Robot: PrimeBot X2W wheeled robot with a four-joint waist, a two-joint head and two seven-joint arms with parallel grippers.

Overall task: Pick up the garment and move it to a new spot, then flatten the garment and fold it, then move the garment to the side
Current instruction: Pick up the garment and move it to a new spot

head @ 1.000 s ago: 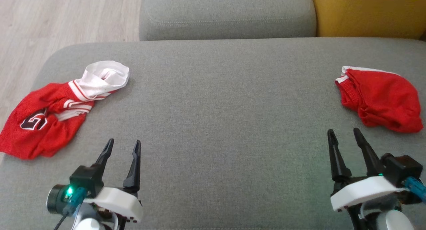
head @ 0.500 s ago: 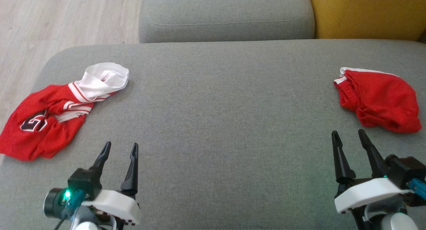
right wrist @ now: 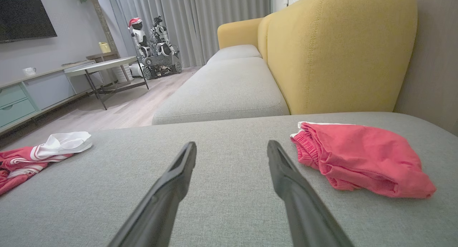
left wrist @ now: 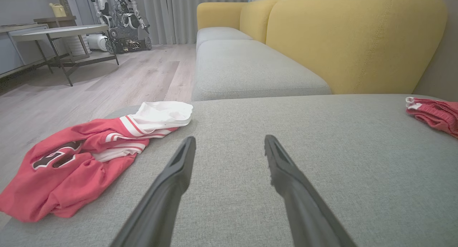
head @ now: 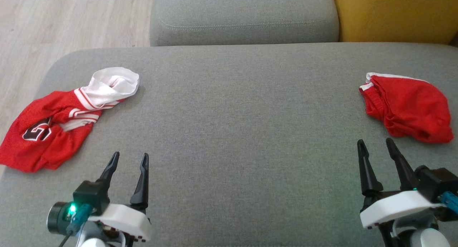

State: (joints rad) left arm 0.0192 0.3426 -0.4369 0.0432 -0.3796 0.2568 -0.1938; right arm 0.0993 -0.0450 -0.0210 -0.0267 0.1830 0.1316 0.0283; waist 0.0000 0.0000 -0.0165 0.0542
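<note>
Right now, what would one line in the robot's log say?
left hand: open, empty | right hand: open, empty | jersey: crumpled, left | shorts: bunched, right | stage: nothing picked up

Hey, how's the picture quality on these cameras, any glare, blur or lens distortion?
Head view: soft, even light, no glare; the jersey casts only a faint shadow, and a green light glows behind the left gripper. Left wrist view: wide-angle stretch, the fingers loom large and slightly soft. Right wrist view: same stretch; the red shorts look sharp.
</note>
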